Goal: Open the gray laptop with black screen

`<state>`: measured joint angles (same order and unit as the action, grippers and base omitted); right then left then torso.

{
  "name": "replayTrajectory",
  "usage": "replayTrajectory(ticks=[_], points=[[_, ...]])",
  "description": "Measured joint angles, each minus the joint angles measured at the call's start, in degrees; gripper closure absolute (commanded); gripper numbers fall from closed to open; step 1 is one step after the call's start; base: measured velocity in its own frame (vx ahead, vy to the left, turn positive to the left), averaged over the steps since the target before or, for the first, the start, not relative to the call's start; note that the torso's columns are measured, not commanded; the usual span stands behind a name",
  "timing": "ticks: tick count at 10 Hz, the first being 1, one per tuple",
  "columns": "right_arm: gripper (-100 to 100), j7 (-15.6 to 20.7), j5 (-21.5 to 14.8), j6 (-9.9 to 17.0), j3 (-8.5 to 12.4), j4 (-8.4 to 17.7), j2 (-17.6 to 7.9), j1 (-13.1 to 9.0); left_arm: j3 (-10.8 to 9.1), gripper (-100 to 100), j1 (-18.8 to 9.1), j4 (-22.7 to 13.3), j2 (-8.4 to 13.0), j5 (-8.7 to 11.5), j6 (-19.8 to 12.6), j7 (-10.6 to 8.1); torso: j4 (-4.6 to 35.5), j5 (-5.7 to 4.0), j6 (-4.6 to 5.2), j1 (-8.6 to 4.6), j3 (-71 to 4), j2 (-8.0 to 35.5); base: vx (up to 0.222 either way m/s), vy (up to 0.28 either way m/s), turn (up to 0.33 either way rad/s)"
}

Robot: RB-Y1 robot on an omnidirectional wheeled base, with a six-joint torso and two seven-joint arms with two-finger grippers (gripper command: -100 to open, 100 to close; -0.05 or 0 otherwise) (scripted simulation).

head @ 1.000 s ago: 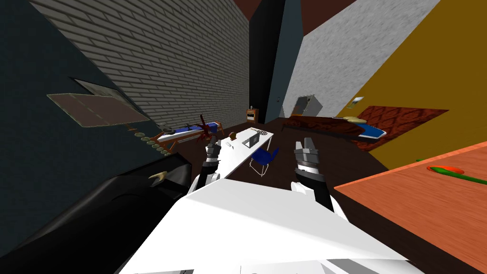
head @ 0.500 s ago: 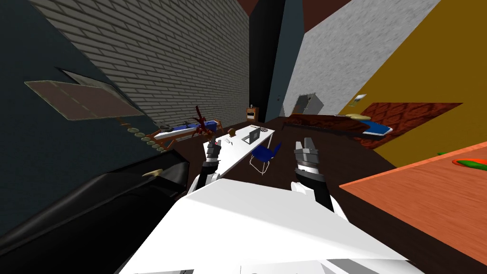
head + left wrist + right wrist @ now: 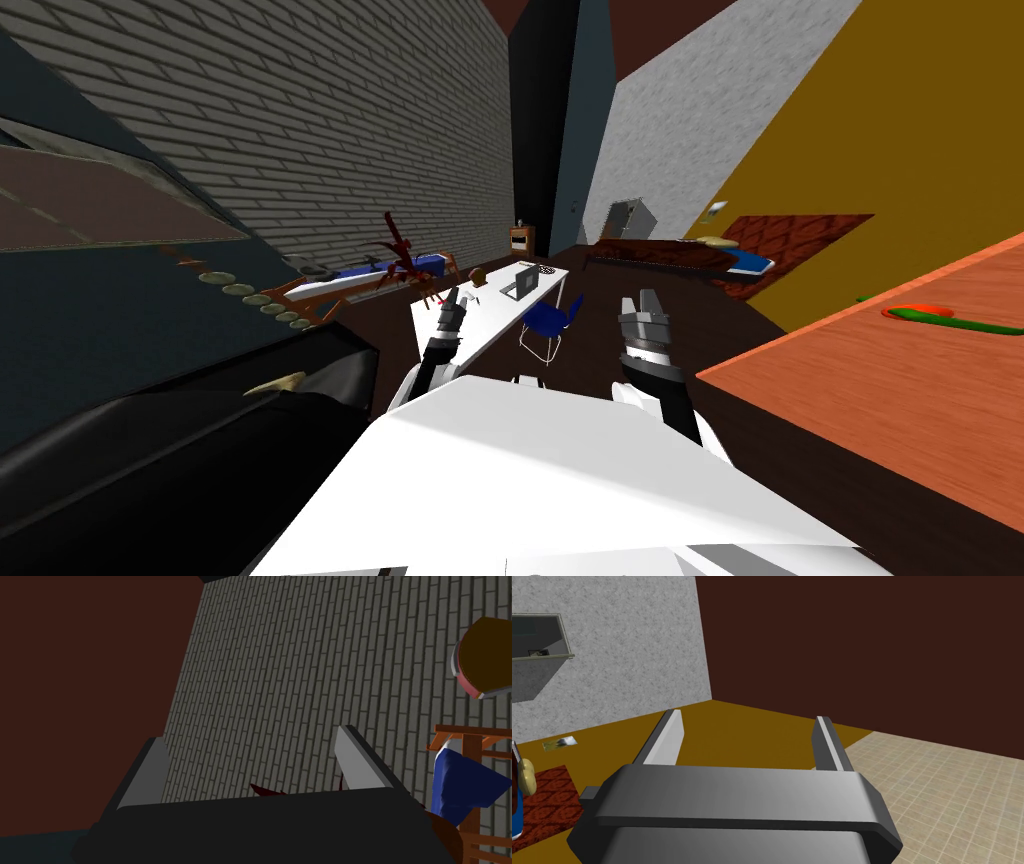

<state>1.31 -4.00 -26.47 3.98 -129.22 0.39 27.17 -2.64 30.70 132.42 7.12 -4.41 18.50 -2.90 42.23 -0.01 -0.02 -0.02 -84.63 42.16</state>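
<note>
We stand in a long room with a dark brown floor (image 3: 600, 345), well short of the white table (image 3: 495, 312). The laptop (image 3: 520, 282) sits on the table towards its far end, grey, with its lid apparently raised off the base. It is too small to tell how far. On the table near the laptop lie a brown lump (image 3: 478, 274) and a dark round thing (image 3: 545, 269) at the far edge. A blue chair (image 3: 548, 320) is drawn up to the table's right side.

The left gripper (image 3: 453, 297) hangs over the table's near end, and its wrist view shows the fingers (image 3: 352, 758) spread wide with nothing between them. The right gripper (image 3: 640, 298) hangs off the table's right, past the chair, and it is likewise released and empty (image 3: 744, 743).

A brick wall (image 3: 350, 130) runs along the table's left, with a wooden bench (image 3: 360, 277) and a red plant (image 3: 397, 250) between wall and table. Beyond the table's far end stand a small wooden cabinet (image 3: 521, 240) and a black area (image 3: 535, 110). To the table's far right lies a bed (image 3: 650, 257) below a grey wall (image 3: 680, 150) and an ochre wall (image 3: 900, 130). Nearer us, right of the table, is an orange wooden surface (image 3: 860, 400). Black furniture (image 3: 200, 450) lies left of the table's near end.
</note>
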Motion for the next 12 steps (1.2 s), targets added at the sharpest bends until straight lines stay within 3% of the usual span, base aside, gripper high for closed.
replayTrajectory(ticks=[8, 12], points=[[0, 0.00, 0.00, 0.00, 0.00, 0.00, 0.00, 0.00, -2.30, -100, -2.05, -3.73, 5.17, -2.54, -7.92, 1.08, 0.06, 0.02, 0.02, 0.05, 0.08, 0.16, 0.070, -0.022, -0.170], [0, 0.00, 0.00, 0.00, 0.00, 0.00, 0.00, 0.00, -3.97, -100, -4.06, -6.51, 9.04, -3.83, -12.76, 1.49, 0.04, 0.02, 0.03, 0.05, 0.04, 0.09, 0.087, -0.017, -0.203]])
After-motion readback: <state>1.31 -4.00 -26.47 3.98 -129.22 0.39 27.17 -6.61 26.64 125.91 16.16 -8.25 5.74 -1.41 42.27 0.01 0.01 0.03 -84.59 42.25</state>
